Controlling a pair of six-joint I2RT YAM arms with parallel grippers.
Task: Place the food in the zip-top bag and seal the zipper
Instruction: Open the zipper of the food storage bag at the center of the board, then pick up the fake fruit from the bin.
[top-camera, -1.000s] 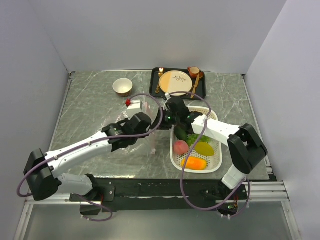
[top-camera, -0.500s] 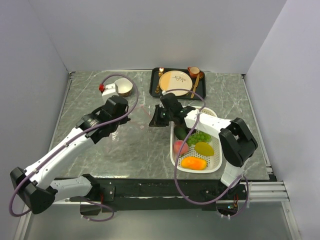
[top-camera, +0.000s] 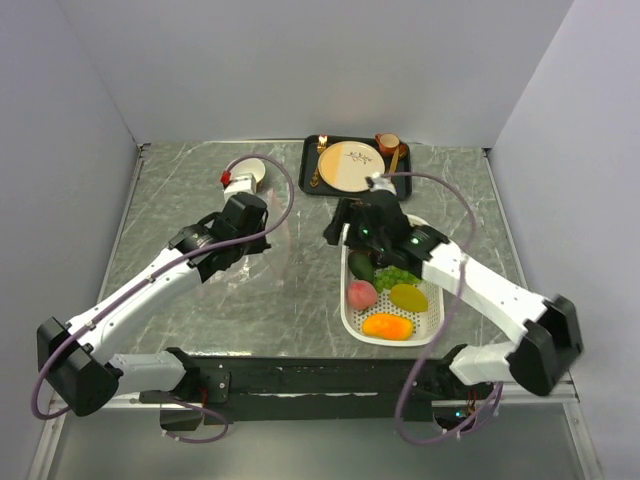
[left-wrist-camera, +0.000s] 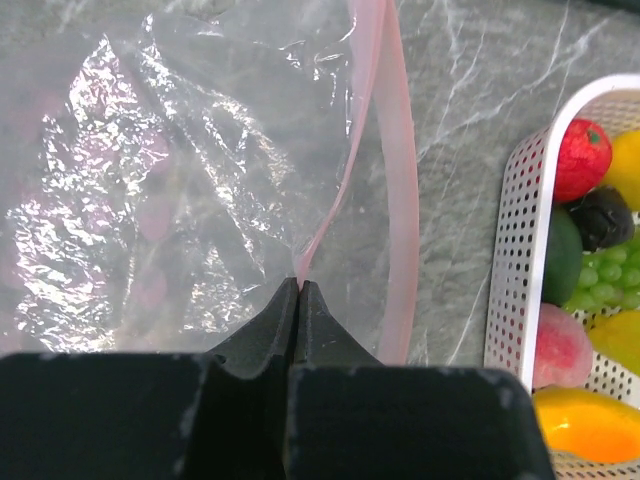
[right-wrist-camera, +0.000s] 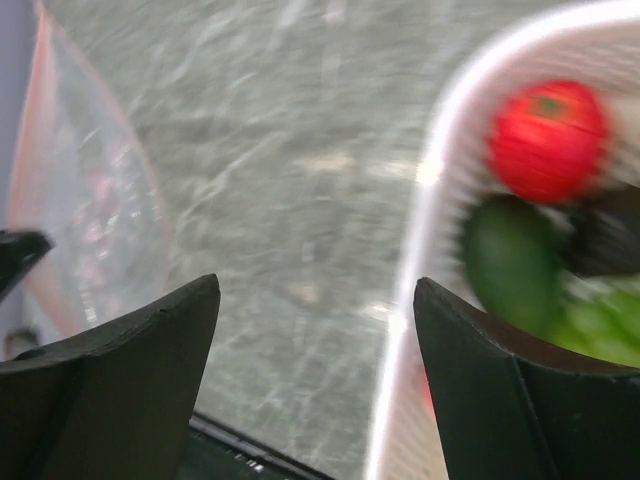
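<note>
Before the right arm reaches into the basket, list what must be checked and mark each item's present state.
1. The left gripper is shut on the zipper: ok.
2. The right gripper is open, with nothing between its fingers: ok.
3. The mouth of the zip-top bag gapes wide enough for a fruit: cannot tell.
4. The strawberry lies uncovered in the white basket: ok.
5. The right wrist view is sharp enough to aim by: not ok, it is blurred.
</note>
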